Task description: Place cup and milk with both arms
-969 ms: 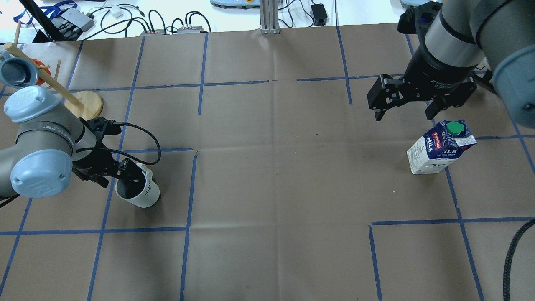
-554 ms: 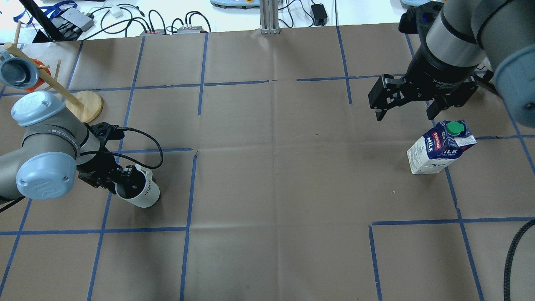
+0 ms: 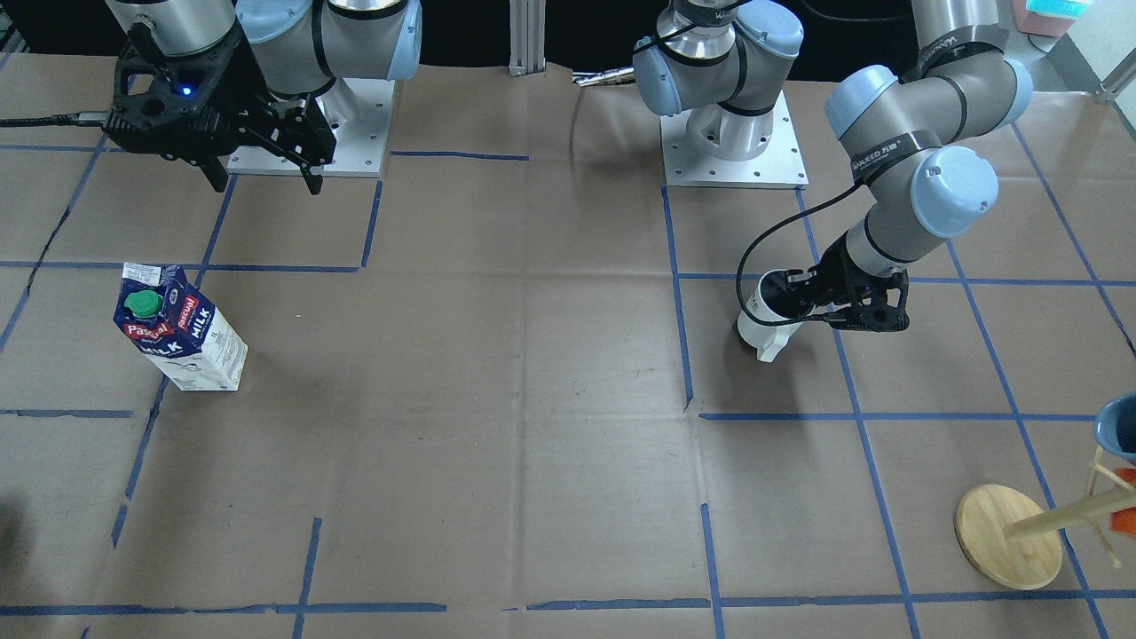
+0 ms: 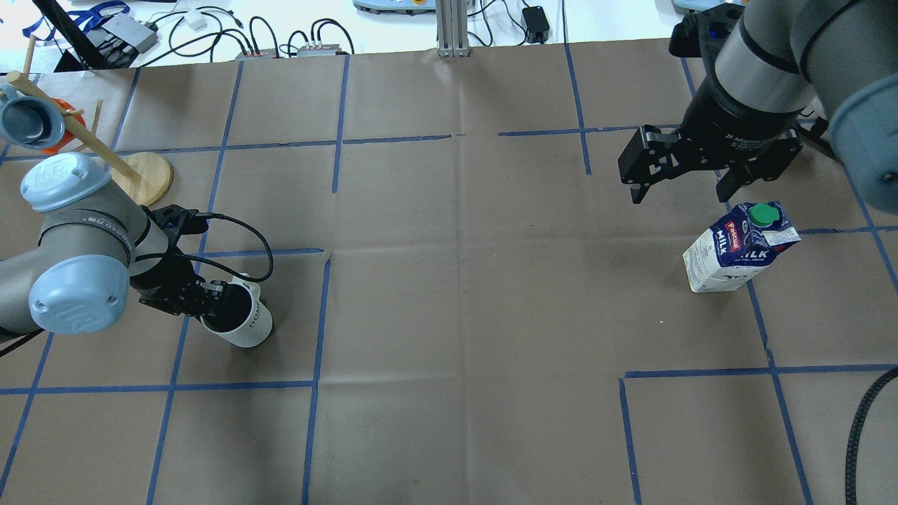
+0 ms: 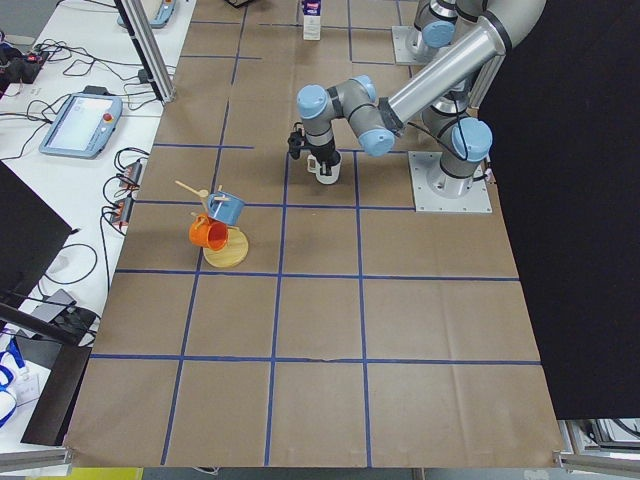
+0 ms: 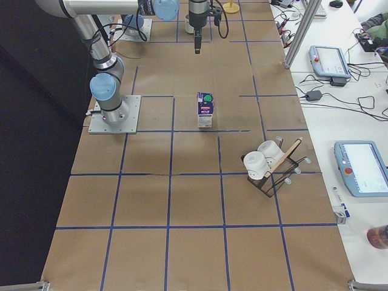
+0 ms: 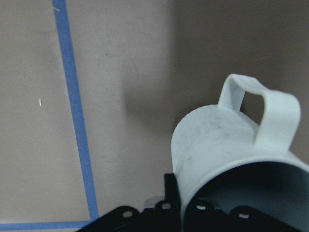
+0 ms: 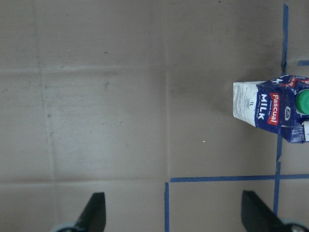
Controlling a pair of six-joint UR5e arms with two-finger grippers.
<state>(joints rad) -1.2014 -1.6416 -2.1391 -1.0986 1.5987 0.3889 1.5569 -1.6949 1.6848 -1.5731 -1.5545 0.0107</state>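
The cup is a white mug with a grey inside, tilted over the table at the left. My left gripper is shut on its rim, one finger inside. The cup also shows in the front view, with the left gripper beside it, and close up in the left wrist view, handle up. The milk stands upright at the right, untouched. My right gripper hangs open and empty above the table just beyond it. The milk also shows in the front view and the right wrist view.
A wooden mug tree with a blue and an orange mug stands at the far left, behind the left arm. A rack with white cups sits past the milk. Cables lie along the far edge. A black hose hangs at the near right.
My left arm has shifted a little, and the cup in its grip has moved slightly to the right. The right gripper and the milk have barely moved.
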